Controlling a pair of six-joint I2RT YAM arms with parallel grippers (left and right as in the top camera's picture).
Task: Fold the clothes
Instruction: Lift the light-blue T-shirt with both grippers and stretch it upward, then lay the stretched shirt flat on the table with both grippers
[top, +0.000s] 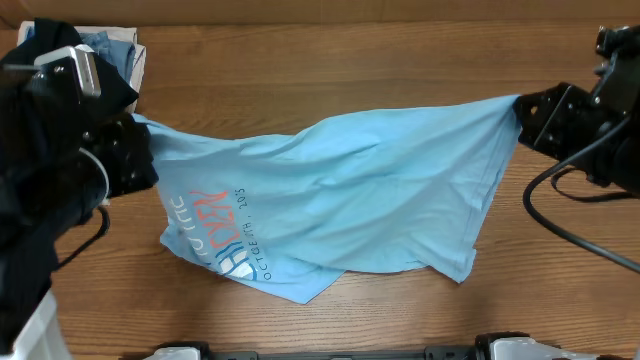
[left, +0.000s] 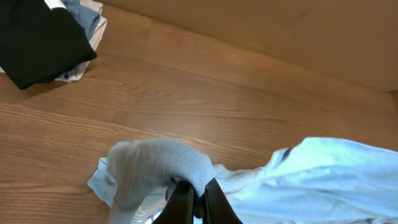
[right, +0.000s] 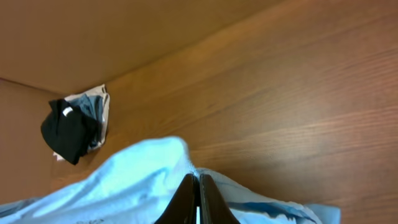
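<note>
Scene: A wooden table (top: 330, 60) seen from above, with my two arms at its left and right sides.
T-shirt: The light blue t-shirt (top: 360, 190) is stretched between my two grippers across the middle of the table. Its far edge is lifted. Its near part sags onto the wood, wrinkled, with red and blue lettering (top: 215, 235) towards the left.
Left gripper: My left gripper (left: 196, 194) is closed on a bunched corner of the t-shirt, with fabric rolled over the fingertips.
Right gripper: My right gripper (right: 198, 186) is pinched closed on the opposite edge, with cloth draping either side of it.
Elsewhere: A stack of folded garments (top: 115, 50), with a black shirt (left: 37, 37) on top, sits at the far left, just beside my left arm.
Step in hand: I judge this to be spreading the t-shirt flat before the first fold.
Doing it well: Hold both pinches firm and draw my hands apart evenly until the sag goes. Then lower them together so the cloth lands smooth, steering my left arm away from the stack.
Risk: The bunched left corner may slip or land crumpled.
</note>
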